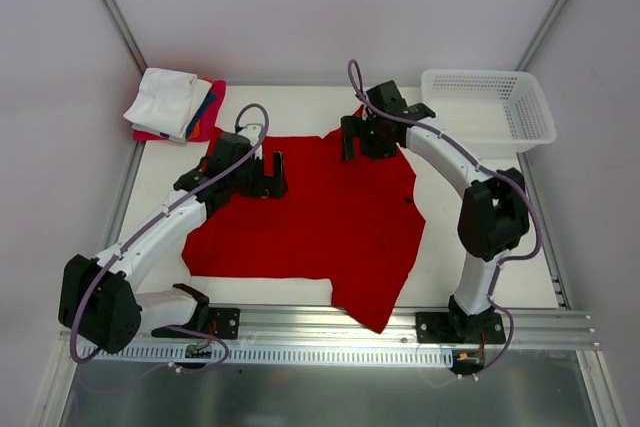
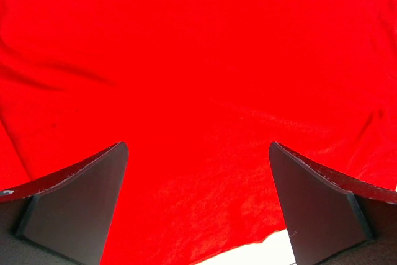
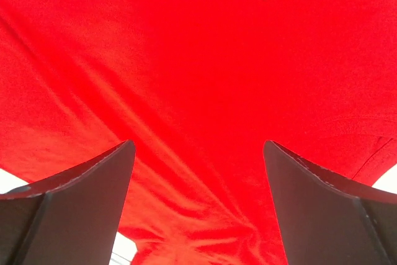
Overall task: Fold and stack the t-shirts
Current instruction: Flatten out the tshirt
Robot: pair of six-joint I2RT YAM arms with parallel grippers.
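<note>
My left claw (image 1: 263, 176) and right claw (image 1: 361, 138) hang wide open and empty over the red shirt (image 1: 320, 222), probably placed to pinch its far edge for folding.

From above, the light is soft and even. The white table (image 1: 290, 107) looks pale, with a faint lilac cast, and only short, diffuse shadows lie under the arms. There is no hard glare. The red t-shirt (image 1: 320, 217) is strongly saturated. In both wrist views the red nearly clips, so folds show only as soft darker bands. The dark fingers (image 2: 74, 209) look slightly soft, and slivers of table at the bottom edge are blown out to white.
</note>
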